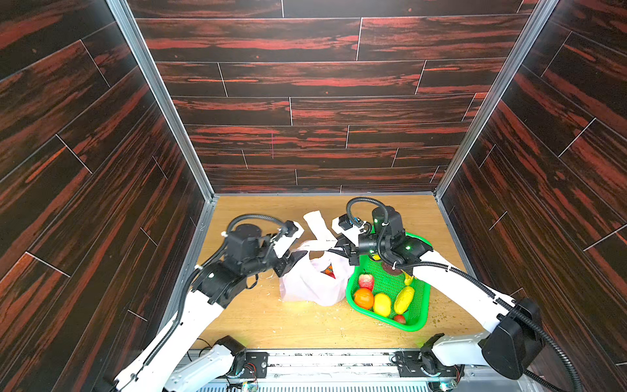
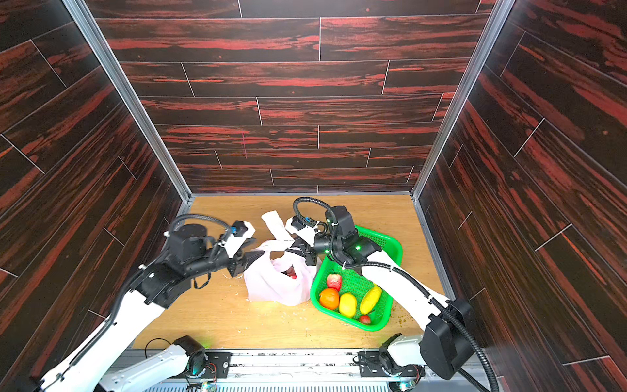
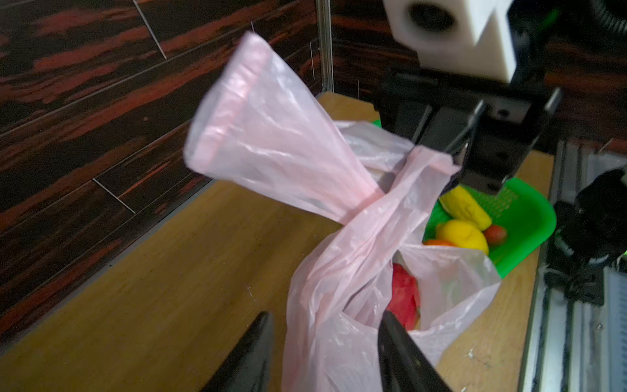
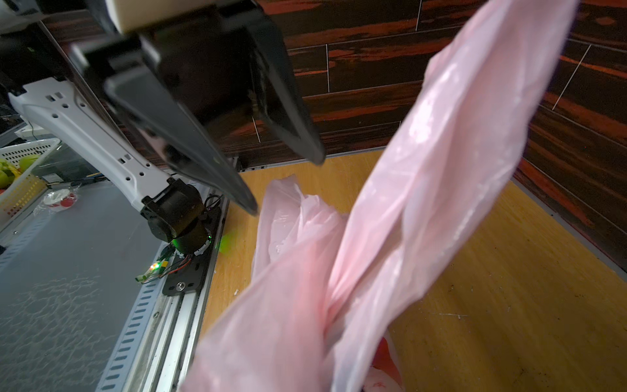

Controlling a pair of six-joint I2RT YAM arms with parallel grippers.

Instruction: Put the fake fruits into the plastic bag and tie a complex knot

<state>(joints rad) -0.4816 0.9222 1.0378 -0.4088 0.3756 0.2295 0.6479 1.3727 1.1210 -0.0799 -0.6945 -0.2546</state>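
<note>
The right jaws are clamping shut on one strap handle (image 3: 432, 163) of the plastic bag (image 1: 312, 288), holding it taut above the bag's mouth. The left jaws are standing apart and gripping nothing, with loose bag film lying between their tips. The other handle (image 3: 258, 135) is sticking up free and flared, crossing the held one at a single loose twist (image 3: 359, 210).

To my eye that crossing is the weak spot. Nothing is pinching it, so the springy film may be unwinding before the left jaws are catching the free end.

The bag is sitting on the worktop (image 1: 254, 322), pressed against the green basket (image 1: 417, 322), and its mouth is gaping over a red fruit (image 3: 403, 298). A hard pull from the right could be tipping this light bag and rolling that fruit out, or stretching the thin handle until it tears.

An orange (image 1: 363, 298), a lemon (image 1: 382, 304) and a strawberry (image 1: 399, 319) are lying in the basket, so tightening now would be shutting them out.
</note>
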